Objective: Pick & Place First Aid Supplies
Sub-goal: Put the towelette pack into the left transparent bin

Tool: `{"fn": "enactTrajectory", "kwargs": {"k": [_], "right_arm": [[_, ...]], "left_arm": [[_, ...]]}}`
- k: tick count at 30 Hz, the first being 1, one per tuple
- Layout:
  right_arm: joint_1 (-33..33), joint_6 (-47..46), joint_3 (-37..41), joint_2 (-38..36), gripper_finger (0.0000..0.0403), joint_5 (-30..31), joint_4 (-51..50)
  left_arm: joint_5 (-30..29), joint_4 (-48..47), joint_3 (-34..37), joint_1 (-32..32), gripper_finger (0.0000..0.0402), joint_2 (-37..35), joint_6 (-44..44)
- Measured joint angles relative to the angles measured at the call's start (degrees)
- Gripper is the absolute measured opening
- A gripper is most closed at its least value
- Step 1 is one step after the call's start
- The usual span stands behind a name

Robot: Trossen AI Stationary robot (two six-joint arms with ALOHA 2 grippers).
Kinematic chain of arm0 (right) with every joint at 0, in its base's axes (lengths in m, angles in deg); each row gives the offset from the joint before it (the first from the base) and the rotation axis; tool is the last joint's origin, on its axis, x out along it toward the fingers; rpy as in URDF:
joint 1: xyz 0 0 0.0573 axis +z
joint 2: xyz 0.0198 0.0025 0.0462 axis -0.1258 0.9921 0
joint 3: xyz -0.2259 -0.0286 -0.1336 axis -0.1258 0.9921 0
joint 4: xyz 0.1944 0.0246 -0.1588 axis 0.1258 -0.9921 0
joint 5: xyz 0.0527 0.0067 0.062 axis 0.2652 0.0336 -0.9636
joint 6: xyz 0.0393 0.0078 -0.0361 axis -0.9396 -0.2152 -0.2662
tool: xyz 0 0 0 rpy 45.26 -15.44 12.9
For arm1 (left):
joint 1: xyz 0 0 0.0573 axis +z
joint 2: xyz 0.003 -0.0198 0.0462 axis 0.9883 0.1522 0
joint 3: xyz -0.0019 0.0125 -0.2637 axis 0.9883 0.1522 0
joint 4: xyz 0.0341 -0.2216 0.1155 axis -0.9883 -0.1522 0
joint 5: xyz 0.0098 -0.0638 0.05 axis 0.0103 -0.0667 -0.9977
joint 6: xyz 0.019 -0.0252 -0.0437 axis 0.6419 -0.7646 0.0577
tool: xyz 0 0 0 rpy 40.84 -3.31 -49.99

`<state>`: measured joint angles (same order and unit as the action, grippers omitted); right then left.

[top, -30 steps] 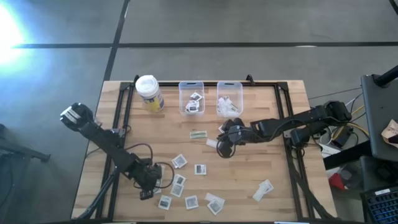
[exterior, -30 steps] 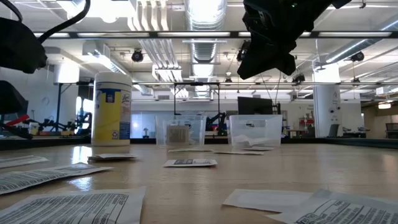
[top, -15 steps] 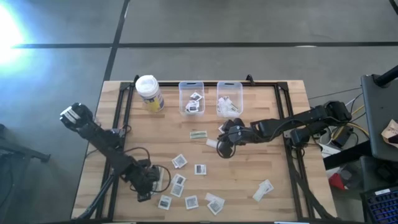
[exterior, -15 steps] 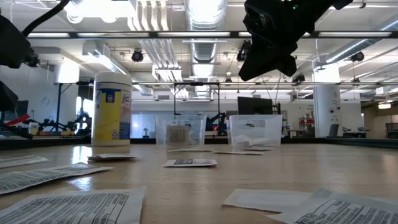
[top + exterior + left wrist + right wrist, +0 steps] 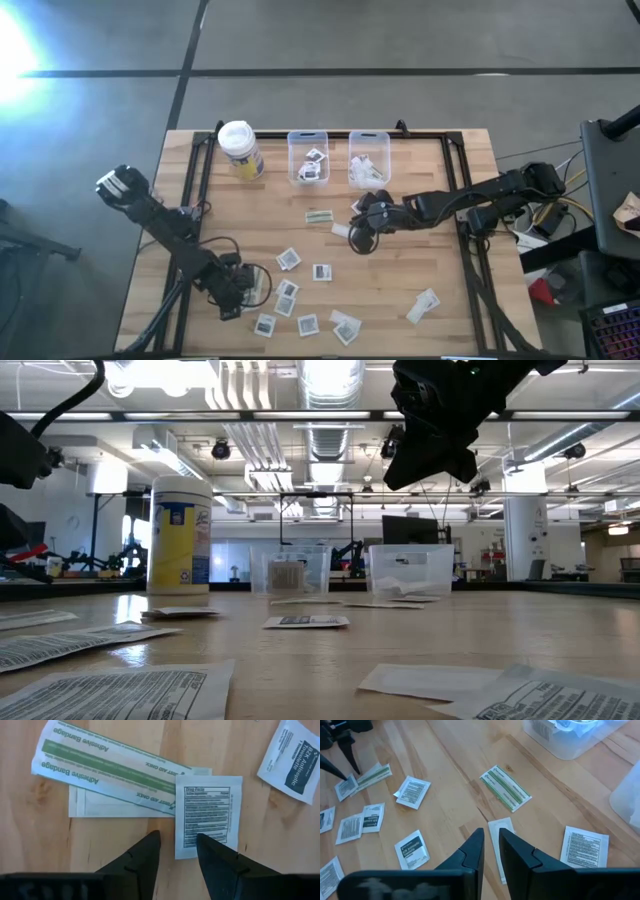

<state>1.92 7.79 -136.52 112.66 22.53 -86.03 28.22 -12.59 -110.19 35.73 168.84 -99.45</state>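
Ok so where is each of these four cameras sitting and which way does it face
High: above, straight down on the table; both arms show.
Low: table height, facing the room; right end effector overhead.
Left wrist: down past the left end effector at a square packet.
Right wrist: past the right end effector at a white strip.
Shared: the green-striped strip shows from above and from the right wrist.

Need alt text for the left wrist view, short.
The left end effector, dark fingers slightly apart and empty, hovers over the wooden table, just short of a square white printed packet. Beside it lies a green-striped adhesive bandage strip.
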Motion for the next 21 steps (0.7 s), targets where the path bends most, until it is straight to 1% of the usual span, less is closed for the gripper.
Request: {"fn": "enactTrajectory", "kwargs": {"k": [5,13,18,21], "right_arm": [[0.0,0.0,0.0,0.0,0.0056,0.0,0.0],[0.0,0.0,0.0,0.0,0.0056,0.0,0.0],[0.0,0.0,0.0,0.0,0.0056,0.0,0.0],[0.0,0.0,0.0,0.0,0.0056,0.0,0.1]], "left_arm": [[-1.1,0.2,0.9,-0.1,0.0151,-0.1,-0.7],[-1.2,0.7,2.7,-0.1,0.0151,0.0,-1.6],[-1.2,-0.5,2.8,-0.1,0.0151,0.0,-1.6],[-1.0,-3.2,2.1,-0.1,0.0151,0.0,-1.7]]}}
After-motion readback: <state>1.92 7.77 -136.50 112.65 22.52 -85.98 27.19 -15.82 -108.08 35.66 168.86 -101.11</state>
